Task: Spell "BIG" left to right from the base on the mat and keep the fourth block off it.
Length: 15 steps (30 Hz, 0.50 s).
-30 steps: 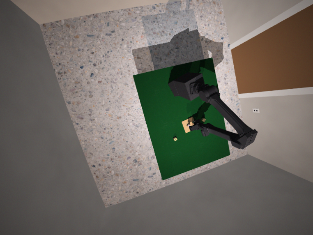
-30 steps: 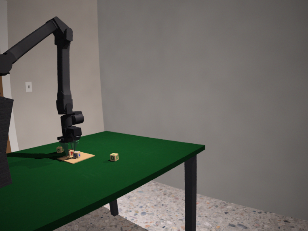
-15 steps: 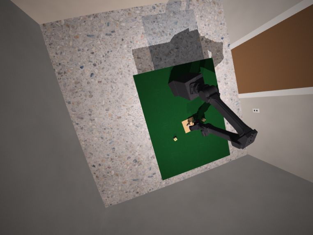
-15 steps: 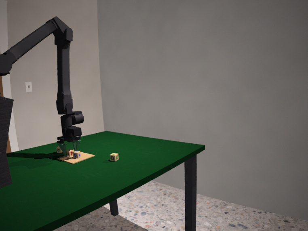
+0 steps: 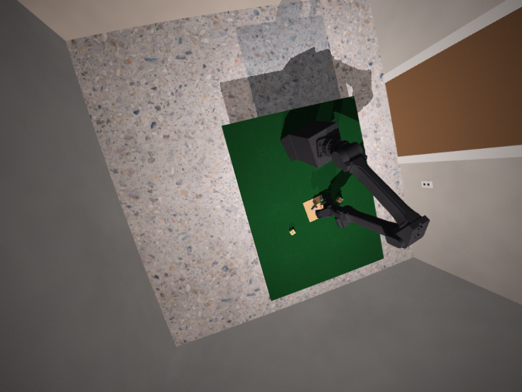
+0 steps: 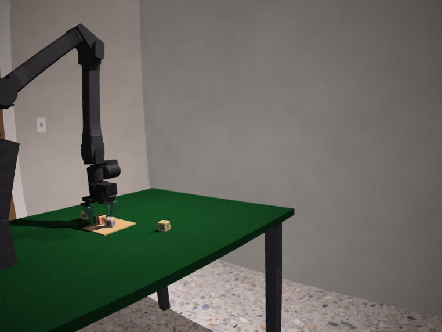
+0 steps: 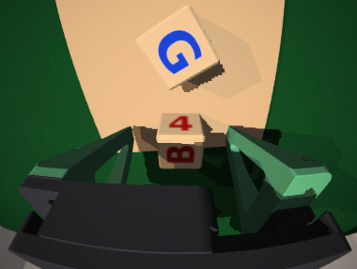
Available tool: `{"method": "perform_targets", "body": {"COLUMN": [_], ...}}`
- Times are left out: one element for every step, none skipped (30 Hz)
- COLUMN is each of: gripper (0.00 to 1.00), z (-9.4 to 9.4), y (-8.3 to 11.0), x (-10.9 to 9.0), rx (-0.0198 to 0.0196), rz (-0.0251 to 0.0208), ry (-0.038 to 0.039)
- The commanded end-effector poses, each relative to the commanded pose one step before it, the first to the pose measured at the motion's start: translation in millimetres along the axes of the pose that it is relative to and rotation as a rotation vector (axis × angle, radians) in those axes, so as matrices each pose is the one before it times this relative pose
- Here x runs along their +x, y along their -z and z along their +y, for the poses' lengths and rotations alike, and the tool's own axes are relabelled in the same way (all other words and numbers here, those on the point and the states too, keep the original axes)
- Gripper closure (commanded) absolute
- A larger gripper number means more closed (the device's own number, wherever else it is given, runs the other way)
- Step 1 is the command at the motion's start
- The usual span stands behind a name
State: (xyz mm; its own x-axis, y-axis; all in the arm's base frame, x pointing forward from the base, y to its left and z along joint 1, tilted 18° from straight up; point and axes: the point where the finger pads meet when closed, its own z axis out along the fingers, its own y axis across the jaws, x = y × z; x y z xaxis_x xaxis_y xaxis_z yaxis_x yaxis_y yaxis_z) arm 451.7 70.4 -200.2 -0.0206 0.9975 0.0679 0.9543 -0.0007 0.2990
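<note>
Red-lettered B block [image 6: 101, 219] [image 7: 180, 127]: one, between the jaws at the mat's near edge, showing a "4" face and a "B" face; whether it rests fully on the mat cannot be told. Gripper [image 5: 320, 205] [image 6: 100, 219] [image 7: 179, 133]: jaws released, spread on either side of that block, apart from it. Foreseeable faults: closing off-centre could skew or tip the block; a low fingertip could drag the mat; a forward nudge could strike the neighbour. Blue-lettered G block [image 6: 109, 222] [image 7: 178, 49]: one, set askew, apart from the B block, likely needing a turn. Wooden mat [image 5: 311, 215] [image 6: 123, 224] [image 7: 103, 47]: flat, bearing the G block and perhaps the B. Green counter [image 5: 269, 168] [image 6: 214, 228] [image 7: 28, 94]: bears the mat, plus a green-lettered block [image 5: 292, 231] [image 6: 163, 226] and a second off-mat block [image 5: 340, 199] [image 6: 84, 215], word unspelled.

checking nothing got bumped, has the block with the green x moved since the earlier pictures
No, the block with the green x sits at the same spot beyond the mat's right corner in the exterior view.
</note>
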Motion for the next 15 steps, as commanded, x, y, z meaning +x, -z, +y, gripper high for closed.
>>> {"method": "perform_targets", "body": {"gripper": [0.21, 0.21, 0.21, 0.21, 0.21, 0.21, 0.21, 0.21, 0.21, 0.21, 0.21, 0.21, 0.21, 0.21, 0.21], "z": [0.85, -0.2, -0.29, -0.39, -1.18, -1.72, -2.0, 3.11, 3.52, 3.42, -0.69, 0.05, 0.05, 0.0, 0.0], "y": [-5.85, 0.15, 0.22, 0.29, 0.4, 0.5, 0.63, 4.59, 5.25, 4.73, 0.91, 0.97, 1.06, 0.0, 0.0], "x": [-4.54, -0.04, -0.06, -0.09, -0.2, -0.28, -0.33, 0.44, 0.49, 0.45, -0.19, -0.11, -0.12, 0.0, 0.0], "rx": [-0.00207, 0.00085, 0.00121, 0.00163, 0.00315, 0.00431, 0.00504, -0.00639, -0.00733, -0.00911, 0.00109, -0.00009, -0.0001, 0.0, 0.0], "rz": [-0.00586, -0.00012, -0.00017, -0.00023, -0.00044, -0.0006, -0.0007, 0.00082, 0.00094, 0.00116, -0.0002, -0.00005, -0.00005, 0.0, 0.0], "ry": [-0.0014, -0.00002, -0.00003, -0.00004, -0.00008, -0.00011, -0.00013, 0.00014, 0.00017, 0.00016, -0.00017, -0.00014, -0.00023, 0.0, 0.0]}}
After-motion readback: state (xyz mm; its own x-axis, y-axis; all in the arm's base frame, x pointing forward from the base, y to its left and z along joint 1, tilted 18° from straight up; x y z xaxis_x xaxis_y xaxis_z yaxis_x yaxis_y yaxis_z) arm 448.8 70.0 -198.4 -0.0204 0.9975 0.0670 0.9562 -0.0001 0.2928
